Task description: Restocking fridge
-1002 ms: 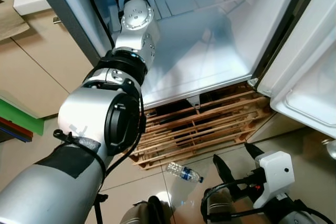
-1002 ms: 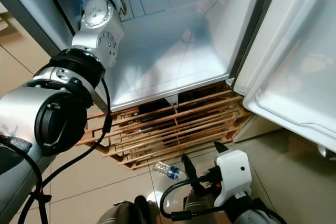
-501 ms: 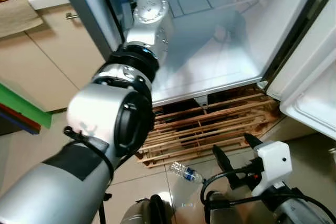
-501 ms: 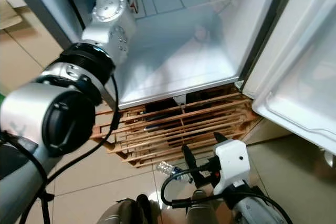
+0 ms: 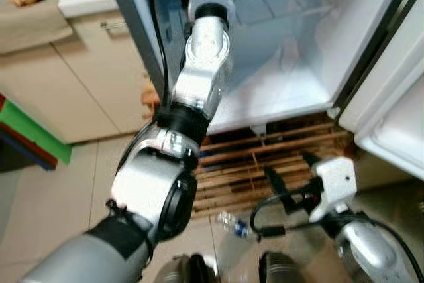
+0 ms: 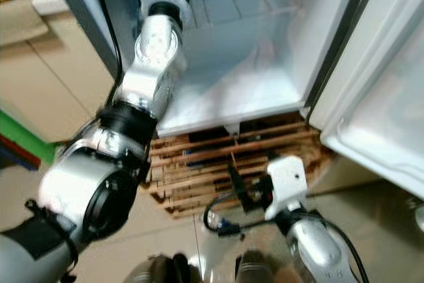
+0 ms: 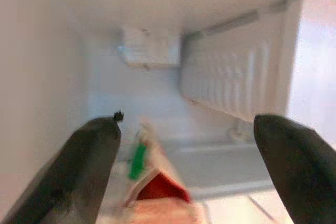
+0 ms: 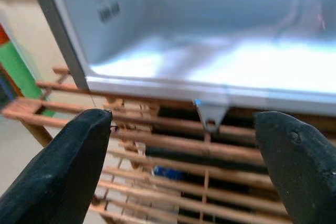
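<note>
- Left tool [image 7: 184,171] reaches deep inside the fridge [image 5: 291,77], fingers spread, a red-and-green packet [image 7: 152,192] between them, apparently for shelving.
- Right tool [image 8: 184,166], spread, hovers low before the fridge; water bottle [image 5: 233,224] lies on the floor.

No text, brand or number is reading clearly anywhere. A small dark printed mark is showing on the inner side wall of the fridge [image 8: 157,30], just above its front bottom edge, but it is blurring too much to make out. The carton [image 7: 157,198] lying inside the fridge is showing red and green patches with no legible lettering.
</note>
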Available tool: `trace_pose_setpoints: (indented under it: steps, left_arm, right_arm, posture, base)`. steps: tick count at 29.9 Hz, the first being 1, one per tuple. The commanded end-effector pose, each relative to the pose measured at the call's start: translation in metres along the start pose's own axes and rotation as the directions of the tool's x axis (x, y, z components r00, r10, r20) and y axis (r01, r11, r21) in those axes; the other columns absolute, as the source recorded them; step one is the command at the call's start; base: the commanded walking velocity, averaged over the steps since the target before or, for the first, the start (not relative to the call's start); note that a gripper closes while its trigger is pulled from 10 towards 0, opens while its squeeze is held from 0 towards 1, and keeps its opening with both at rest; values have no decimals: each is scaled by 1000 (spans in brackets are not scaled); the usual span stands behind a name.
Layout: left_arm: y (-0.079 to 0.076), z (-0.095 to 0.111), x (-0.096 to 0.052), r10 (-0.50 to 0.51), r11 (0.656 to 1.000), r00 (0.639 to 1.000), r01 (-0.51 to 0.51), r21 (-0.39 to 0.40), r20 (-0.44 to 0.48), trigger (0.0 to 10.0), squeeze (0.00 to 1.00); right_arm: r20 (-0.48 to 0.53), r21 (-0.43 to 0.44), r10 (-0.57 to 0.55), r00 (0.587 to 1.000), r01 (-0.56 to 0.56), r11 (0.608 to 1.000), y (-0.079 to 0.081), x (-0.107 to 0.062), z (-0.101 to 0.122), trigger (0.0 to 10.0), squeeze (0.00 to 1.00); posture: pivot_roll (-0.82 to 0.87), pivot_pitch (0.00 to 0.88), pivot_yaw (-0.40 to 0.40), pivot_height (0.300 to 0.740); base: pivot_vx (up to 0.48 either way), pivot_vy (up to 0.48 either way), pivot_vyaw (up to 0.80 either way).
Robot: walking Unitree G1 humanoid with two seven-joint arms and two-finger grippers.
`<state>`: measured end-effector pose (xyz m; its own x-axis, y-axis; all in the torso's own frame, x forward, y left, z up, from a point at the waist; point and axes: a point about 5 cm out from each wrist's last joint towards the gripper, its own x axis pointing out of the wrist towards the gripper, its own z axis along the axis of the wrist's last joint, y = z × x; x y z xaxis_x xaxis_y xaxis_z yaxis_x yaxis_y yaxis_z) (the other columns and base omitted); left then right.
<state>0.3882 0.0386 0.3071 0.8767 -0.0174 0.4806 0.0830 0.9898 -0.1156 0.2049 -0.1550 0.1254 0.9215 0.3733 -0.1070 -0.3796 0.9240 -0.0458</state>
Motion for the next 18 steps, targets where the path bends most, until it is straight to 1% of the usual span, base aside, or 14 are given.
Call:
trace_pose_setpoints:
  steps: [1, 2, 3, 4, 8, 9, 10, 11, 12, 13, 14, 15, 16, 18]
  left_arm:
    - [7, 7, -1, -15, 999, 999, 13, 39, 39, 10000, 1000]
    - [23, -3, -16, -39, 995, 999, 37, 89, 19, 10000, 1000]
    - [23, -3, -16, -39, 995, 999, 37, 89, 19, 10000, 1000]
    - [32, -11, -28, -60, 992, 998, 62, 112, -19, 10000, 1000]
    - [57, -33, -53, -85, 987, 990, 99, 128, -114, 10000, 1000]
    - [63, -38, -61, -97, 984, 985, 117, 136, -144, 10000, 1000]
    - [70, -46, -71, -104, 981, 976, 133, 142, -192, 10000, 1000]
    - [73, -52, -78, -109, 979, 969, 143, 143, -223, 10000, 1000]
    - [78, -61, -98, -164, 976, 948, 196, 94, -274, 10000, 1000]
    - [78, -61, -98, -164, 976, 948, 196, 94, -274, 10000, 1000]
    - [86, -65, -118, -194, 974, 930, 219, 49, -313, 10000, 1000]
    - [92, -66, -128, -192, 973, 925, 222, 58, -329, 10000, 1000]
    - [96, -66, -134, -193, 972, 920, 228, 63, -342, 10000, 1000]
    - [103, -72, -154, -206, 970, 897, 240, 39, -392, 10000, 1000]
  right_arm:
    - [10, 14, 13, 1000, -13, 1000, -2, 6, -1, 10000, 0]
    - [38, 4, 17, 999, -17, 1000, -6, 16, 3, 10000, 0]
    - [38, 4, 17, 999, -17, 1000, -6, 16, 3, 10000, 0]
    - [56, 2, 13, 998, -14, 1000, -8, 21, 5, 10000, 0]
    - [81, 0, -14, 997, 15, 1000, -12, 26, 7, 10000, 0]
    - [89, 2, -46, 995, 46, 999, -14, 27, 7, 10000, 0]
    - [91, 9, -108, 990, 107, 994, -19, 27, 6, 10000, 0]
    - [91, 13, -149, 985, 149, 989, -23, 27, 5, 10000, 0]
    - [83, 30, -190, 978, 188, 982, -25, 26, 0, 10000, 0]
    - [83, 30, -190, 978, 188, 982, -25, 26, 0, 10000, 0]
    - [80, 33, -198, 977, 195, 980, -23, 25, -4, 10000, 0]
    - [80, 29, -213, 974, 212, 977, -24, 25, -5, 10000, 0]
    - [81, 27, -225, 971, 223, 974, -25, 26, -6, 10000, 0]
    - [78, 39, -274, 959, 272, 962, -29, 24, -9, 10000, 0]
  posture:
    - [-240, 0, 94, 740]
    - [-224, 0, 96, 740]
    - [-224, 0, 96, 740]
    - [-222, 0, 96, 740]
    - [-207, 0, 97, 740]
    - [-202, 0, 98, 740]
    - [-196, 0, 99, 740]
    - [-189, 0, 99, 740]
    - [-180, 0, 103, 740]
    - [-180, 0, 103, 740]
    - [-174, 0, 113, 740]
    - [-173, 0, 120, 740]
    - [-173, 0, 121, 740]
    - [-163, 0, 122, 740]
  base:
    - [0, 0, 0]
    - [0, 0, 0]
    - [0, 0, 0]
    - [0, 0, 0]
    - [0, 0, 0]
    - [0, 0, 0]
    - [0, 0, 0]
    - [0, 0, 0]
    - [0, 0, 0]
    - [0, 0, 0]
    - [0, 0, 0]
    - [0, 0, 0]
    - [0, 0, 0]
    - [0, 0, 0]
